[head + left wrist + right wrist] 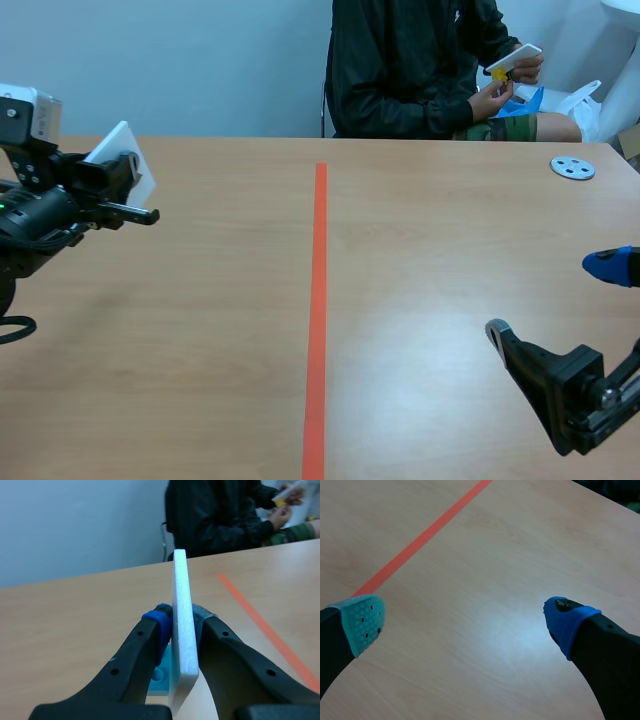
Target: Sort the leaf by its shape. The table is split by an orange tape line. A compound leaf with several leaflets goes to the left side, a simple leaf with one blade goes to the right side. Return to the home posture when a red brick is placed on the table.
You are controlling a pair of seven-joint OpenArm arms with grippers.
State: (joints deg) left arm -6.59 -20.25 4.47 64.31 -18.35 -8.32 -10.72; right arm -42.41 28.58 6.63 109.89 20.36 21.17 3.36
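My left gripper (125,178) is raised above the table's left side, shut on a white card (118,148). In the left wrist view the white card (180,580) stands edge-on between the pads of my left gripper (182,619), so no leaf picture shows on it. A small teal studded piece (161,674) shows just below the card; whether it is joined to the card I cannot tell. My right gripper (553,298) hangs open low over the right side, and the right gripper (465,620) has only bare table between its fingers.
The orange tape line (318,300) runs down the middle of the table (420,260). A grey disc (572,167) lies at the far right. A person sits across the table with a white card (512,60) in hand.
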